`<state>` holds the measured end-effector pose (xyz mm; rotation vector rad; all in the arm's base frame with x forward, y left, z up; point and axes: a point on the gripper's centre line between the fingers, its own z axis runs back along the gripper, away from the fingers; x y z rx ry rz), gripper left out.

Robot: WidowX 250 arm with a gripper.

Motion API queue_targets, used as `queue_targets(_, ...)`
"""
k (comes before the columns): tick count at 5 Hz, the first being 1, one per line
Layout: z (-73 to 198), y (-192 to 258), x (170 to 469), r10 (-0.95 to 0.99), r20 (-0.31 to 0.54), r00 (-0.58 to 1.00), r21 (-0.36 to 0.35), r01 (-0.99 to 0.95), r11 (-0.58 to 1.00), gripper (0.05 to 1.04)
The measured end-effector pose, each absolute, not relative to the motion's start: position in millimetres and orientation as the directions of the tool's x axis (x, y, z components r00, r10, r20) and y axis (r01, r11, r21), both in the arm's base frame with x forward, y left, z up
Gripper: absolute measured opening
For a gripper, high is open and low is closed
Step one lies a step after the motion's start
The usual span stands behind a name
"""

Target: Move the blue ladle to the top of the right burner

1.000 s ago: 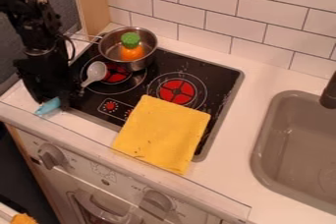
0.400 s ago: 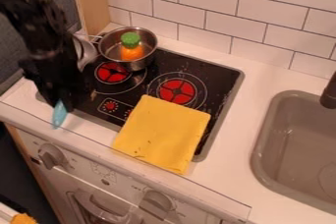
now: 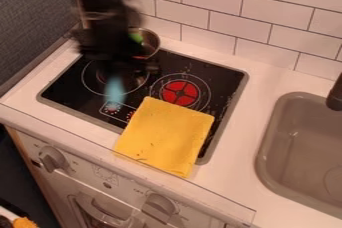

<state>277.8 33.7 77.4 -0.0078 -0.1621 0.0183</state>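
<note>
"Rightward and toward the back is where the ladle (image 3: 115,91) and I have gone, from the stove's left edge to over its left half."

"And your fingers, what are they doing?"

"Clamped on the ladle. Blur hides my tips, but it has travelled along with my gripper (image 3: 114,67). The blue handle points down toward the front of the stove (image 3: 63,96); the ladle's head is hidden from view."

"So is it at the right burner?"

"No, it's to the left of that one, on the stove's left side. Take the rest from the left. One knob (image 3: 52,159) is on the panel below the stove's front left. The left burner (image 3: 101,76) is partly hidden by me. Behind me, at the stove's back left, is the pot (image 3: 154,44), partly covered too, with something green (image 3: 136,37) in it."

"Further right?"

"A yellow cloth (image 3: 165,137) lies over the stove's front and onto the counter (image 3: 234,182) before it. Toward the stove's back right is the right burner (image 3: 180,92), red in the middle. Well to the right of the stove sits the sink (image 3: 304,147), with a dark tap (image 3: 335,97) at its right."
</note>
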Motion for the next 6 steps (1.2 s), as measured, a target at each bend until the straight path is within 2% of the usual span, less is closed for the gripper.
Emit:
queue_targets(1,65,-4,321,0.022,0.125,0.992,-0.039,-0.017,0.999,0.324)
queue_targets(2,54,-12,347,0.066,0.105,0.992,-0.06,-0.06,0.996,0.324)
queue_targets(3,36,-13,355,0.089,0.068,0.994,-0.053,-0.085,0.995,0.324)
queue_targets(4,27,-17,350,0.093,0.051,0.994,-0.044,-0.091,0.995,0.385)
queue_targets(5,18,-17,343,0.088,0.024,0.996,-0.039,-0.087,0.995,0.715)
queue_targets(6,20,-16,340,0.065,0.074,0.995,0.009,-0.066,0.998,0.96)
